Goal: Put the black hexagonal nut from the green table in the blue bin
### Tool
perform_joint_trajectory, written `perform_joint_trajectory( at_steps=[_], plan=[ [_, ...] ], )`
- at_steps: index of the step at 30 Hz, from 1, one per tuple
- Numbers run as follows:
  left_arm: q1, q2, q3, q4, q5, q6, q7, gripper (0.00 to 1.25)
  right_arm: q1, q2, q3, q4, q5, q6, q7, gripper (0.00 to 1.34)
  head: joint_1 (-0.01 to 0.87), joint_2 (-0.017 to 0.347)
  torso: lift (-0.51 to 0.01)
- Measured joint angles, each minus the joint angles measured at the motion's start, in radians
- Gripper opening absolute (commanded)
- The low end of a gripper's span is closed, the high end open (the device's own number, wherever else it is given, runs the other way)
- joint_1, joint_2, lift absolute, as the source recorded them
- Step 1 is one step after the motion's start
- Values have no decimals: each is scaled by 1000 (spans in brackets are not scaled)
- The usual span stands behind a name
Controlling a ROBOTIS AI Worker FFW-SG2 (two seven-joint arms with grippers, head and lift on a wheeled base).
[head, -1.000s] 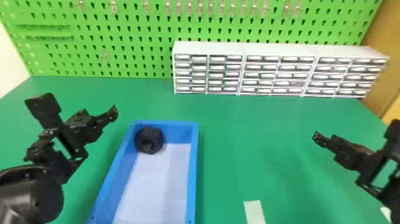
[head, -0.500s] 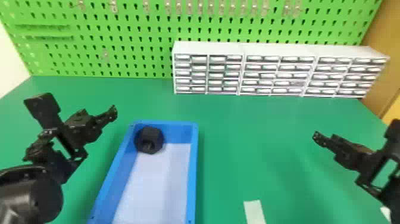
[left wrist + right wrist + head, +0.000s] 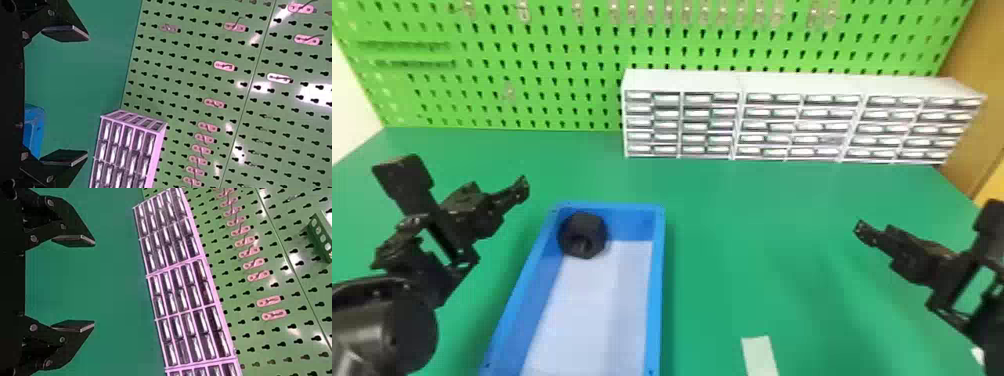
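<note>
The black hexagonal nut (image 3: 583, 235) lies inside the blue bin (image 3: 657, 280), in its far left corner against the walls. Left of the bin, above the table, is my left gripper (image 3: 522, 186); in the left wrist view the left gripper (image 3: 85, 96) stands open with nothing between its fingers, and part of the blue bin (image 3: 34, 127) shows beside it. My right gripper (image 3: 863, 232) is over the right side of the green table (image 3: 762, 210), well apart from the bin. In the right wrist view the right gripper (image 3: 94, 284) is also open, with its fingers wide apart.
White drawer cabinets (image 3: 742, 120) stand in a row at the table's back, in front of a green pegboard (image 3: 542, 65) with hooks. A pale strip (image 3: 760, 356) lies on the table near the front, right of the bin.
</note>
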Motion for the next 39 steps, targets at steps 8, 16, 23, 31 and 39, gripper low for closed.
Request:
perform_joint_trajectory(
  at_steps=[8, 16, 23, 31, 39],
  plan=[
    [0, 0, 0, 0, 0, 0, 0, 1026, 0, 0, -1, 0, 1, 0, 0, 813, 666, 32, -100],
    [0, 0, 0, -1, 1, 0, 0, 1026, -1, 0, 1, 0, 2, 0, 0, 813, 666, 32, -100],
    [0, 0, -1, -1, 2, 0, 0, 1025, -1, 0, 3, 0, 2, 0, 0, 813, 666, 32, -100],
    [-1, 0, -1, -1, 1, 0, 0, 1026, -2, -1, 4, 0, 2, 0, 0, 813, 666, 32, -100],
    [0, 0, 0, -1, 1, 0, 0, 1026, -2, -2, 4, 0, 2, 0, 0, 813, 666, 32, -100]
  ],
)
